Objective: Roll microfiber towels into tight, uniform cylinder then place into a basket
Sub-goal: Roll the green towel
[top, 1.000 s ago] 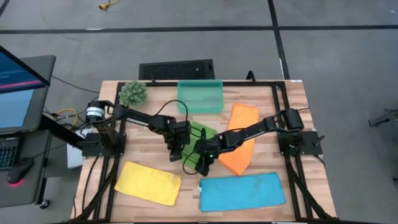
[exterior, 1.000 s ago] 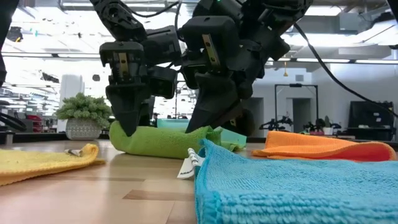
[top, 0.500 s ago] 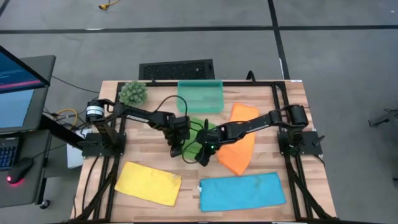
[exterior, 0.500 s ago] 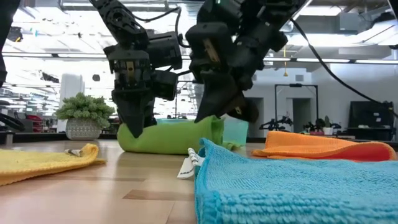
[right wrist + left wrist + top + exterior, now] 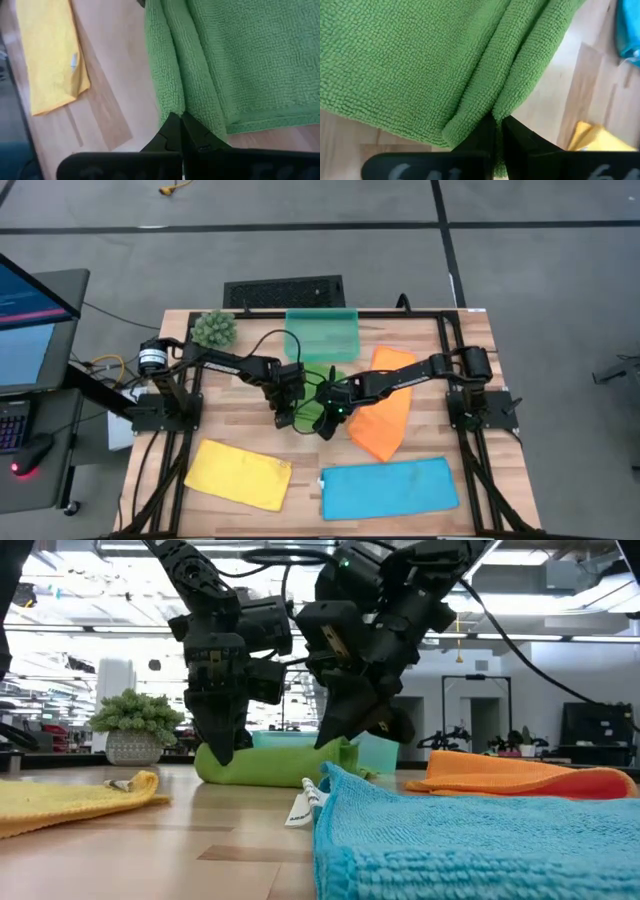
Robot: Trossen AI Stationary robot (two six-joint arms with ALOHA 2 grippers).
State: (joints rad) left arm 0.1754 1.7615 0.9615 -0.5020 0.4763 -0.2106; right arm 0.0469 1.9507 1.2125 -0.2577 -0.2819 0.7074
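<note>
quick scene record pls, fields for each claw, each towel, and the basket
left claw: shut on green towel, one end
right claw: shut on green towel, other end
green towel: partly rolled, mid table, in front of basket
orange towel: flat, right of green
yellow towel: flat, front left
blue towel: flat, front right
basket: back edge of table, no towel seen in it
plant ball: back left

Claw [image 5: 181,131] pinching green towel [image 5: 240,60]
</note>
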